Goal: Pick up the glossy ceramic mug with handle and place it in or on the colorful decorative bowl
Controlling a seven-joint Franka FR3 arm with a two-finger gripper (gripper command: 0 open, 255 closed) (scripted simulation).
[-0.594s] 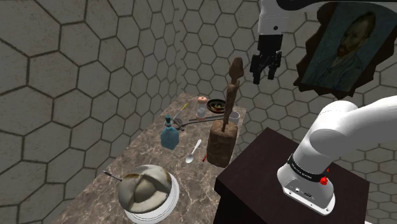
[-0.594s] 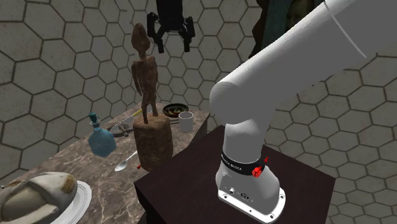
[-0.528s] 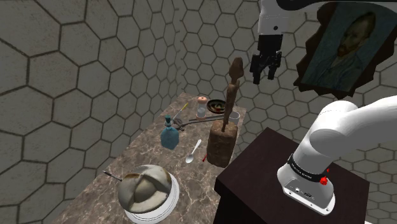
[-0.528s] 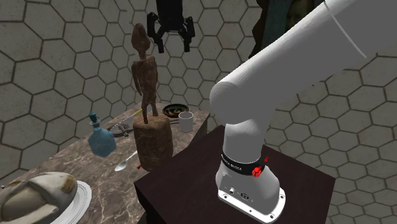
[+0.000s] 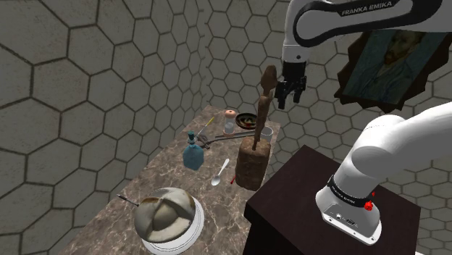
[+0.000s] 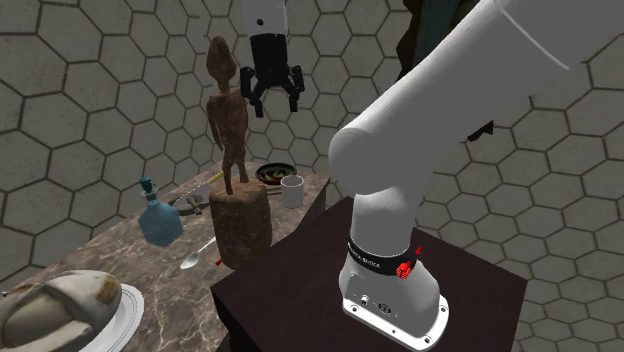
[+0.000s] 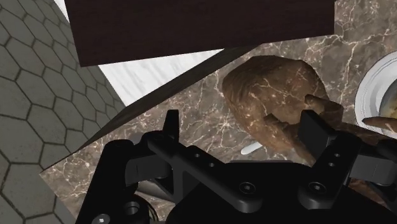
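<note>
One brown marble counter point(image 5: 161, 176), hex-tile walls point(image 5: 87, 72), gripper point(image 6: 275, 105) open w/ nothing held, up nr wooden statue point(image 6: 231, 135).

One brown wooden figure statue point(image 5: 255, 145), one blue bottle point(image 5: 193, 156), one silver spoon point(image 5: 220, 174), one white cylindrical mug point(image 6: 291, 190), one colourful round bowl point(image 6: 272, 172), one white round plate point(image 5: 198, 223), one framed portrait point(image 5: 391, 61).
</note>
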